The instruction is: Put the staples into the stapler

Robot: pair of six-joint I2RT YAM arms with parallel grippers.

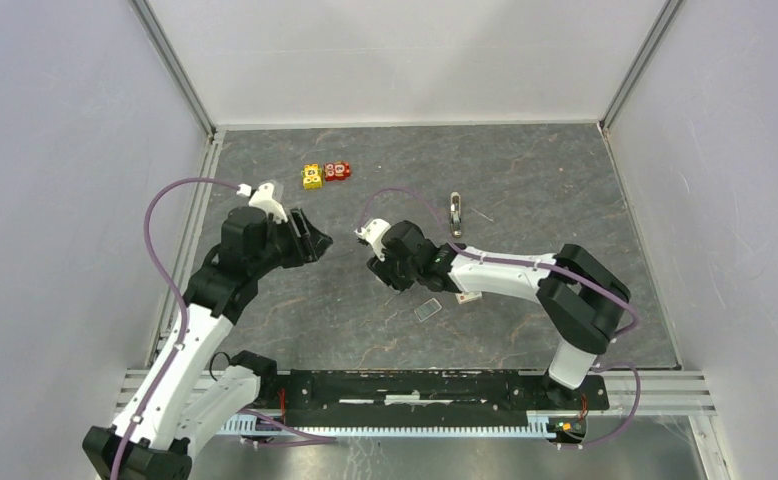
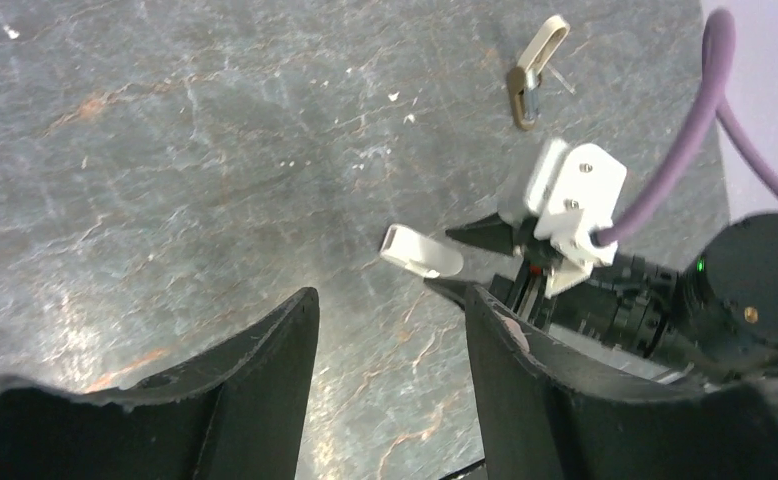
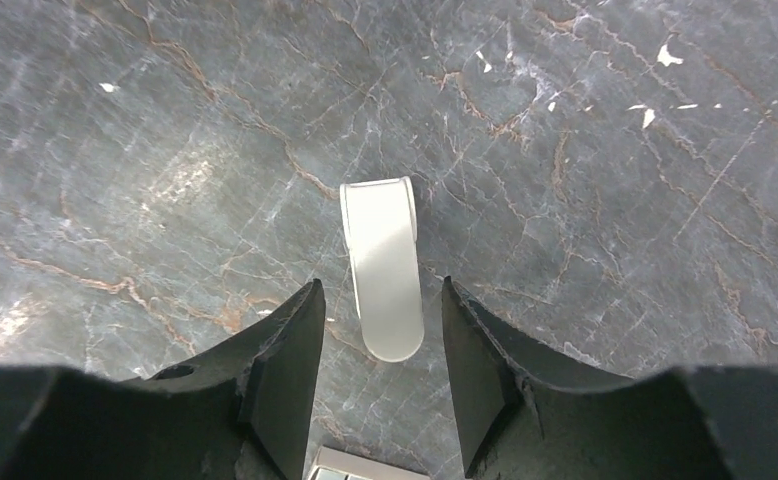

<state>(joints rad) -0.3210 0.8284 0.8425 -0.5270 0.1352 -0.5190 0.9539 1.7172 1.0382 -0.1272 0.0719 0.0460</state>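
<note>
A cream-white rounded piece of the stapler [image 3: 383, 268] lies flat on the dark stone table, just ahead of my right gripper [image 3: 382, 283]. That gripper is open and touches nothing. The left wrist view shows the same stapler piece [image 2: 420, 250] in front of the right fingertips. My left gripper [image 2: 390, 292] faces it from the left, open with nothing between its fingers. A second stapler part [image 1: 455, 212], a cream arm with grey metal, lies farther back, with a thin strip [image 1: 482, 213] beside it. I cannot make out staples for certain.
Yellow and red toy blocks [image 1: 325, 174] sit at the back left. A small clear case [image 1: 427, 309] and a pale box [image 1: 468, 297] lie under the right forearm. Grey walls close in the table [image 1: 525, 160] on three sides.
</note>
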